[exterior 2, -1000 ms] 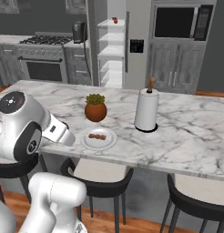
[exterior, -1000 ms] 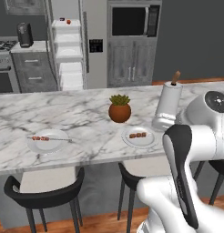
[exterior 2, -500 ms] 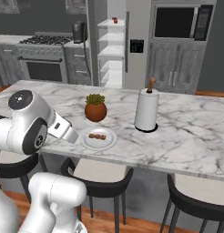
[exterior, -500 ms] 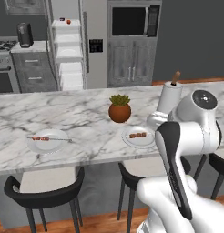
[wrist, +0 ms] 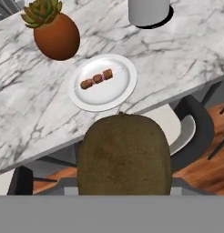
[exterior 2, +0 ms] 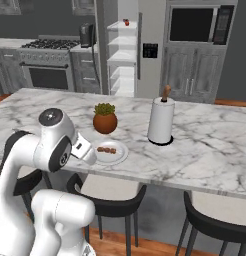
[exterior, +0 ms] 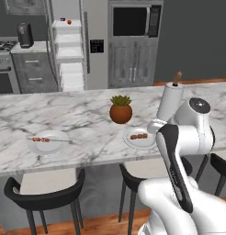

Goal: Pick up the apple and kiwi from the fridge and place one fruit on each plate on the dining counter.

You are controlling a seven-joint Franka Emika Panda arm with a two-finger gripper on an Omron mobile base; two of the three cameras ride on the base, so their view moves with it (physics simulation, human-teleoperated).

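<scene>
The gripper [wrist: 124,193] grips the kiwi [wrist: 124,154], held short of the surface [wrist: 186,54] edge. The nearest plate [wrist: 103,83] lies just ahead, already carrying a skewer [wrist: 96,78]; best to carry the kiwi forward over bare rim, then lower gently.

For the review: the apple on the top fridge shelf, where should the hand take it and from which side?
The apple is best gripped across its round middle, coming in level from the open front of the fridge. It sits beside a small dark item on the top shelf with shelf walls at the sides and little room above, so a frontal approach looks safest.
</scene>
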